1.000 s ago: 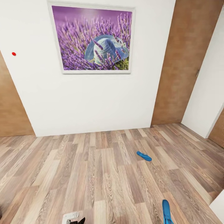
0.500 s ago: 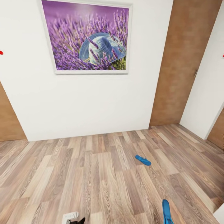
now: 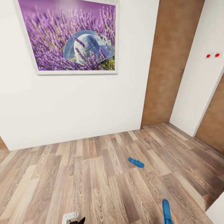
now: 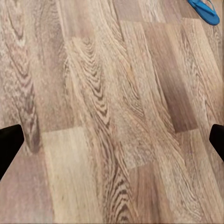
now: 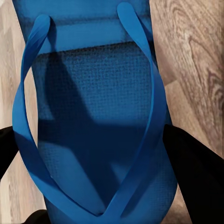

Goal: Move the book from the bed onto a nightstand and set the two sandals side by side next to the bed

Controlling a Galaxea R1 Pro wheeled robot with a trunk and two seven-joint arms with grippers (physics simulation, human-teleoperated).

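One bright blue sandal (image 3: pixel 136 162) lies flat on the wood-plank floor, right of the middle of the head view. The left wrist view catches a blue sandal (image 4: pixel 205 10) at its corner, and my left gripper (image 4: pixel 112 140) hangs open over bare planks, its dark fingertips (image 4: pixel 8 144) far apart. The second sandal (image 3: pixel 167 211) shows at the head view's lower edge. In the right wrist view this sandal (image 5: pixel 93 116) sits close up with its straps visible, and my right gripper (image 5: pixel 100 149) is shut on it, one black finger (image 5: pixel 191 163) on each side. Book, nightstand and headboard are out of view.
A white wall carries the framed lavender picture (image 3: pixel 70 37). A brown door (image 3: pixel 169 62) stands to its right, another door (image 3: pixel 214 118) at the far right beside two red dots (image 3: pixel 212 55). A white corner (image 3: pixel 217 210), perhaps the mattress, juts in at lower right.
The camera has turned right: picture, wall and doors slid left, and the red dots came into view. The held sandal kept its place at the lower edge.
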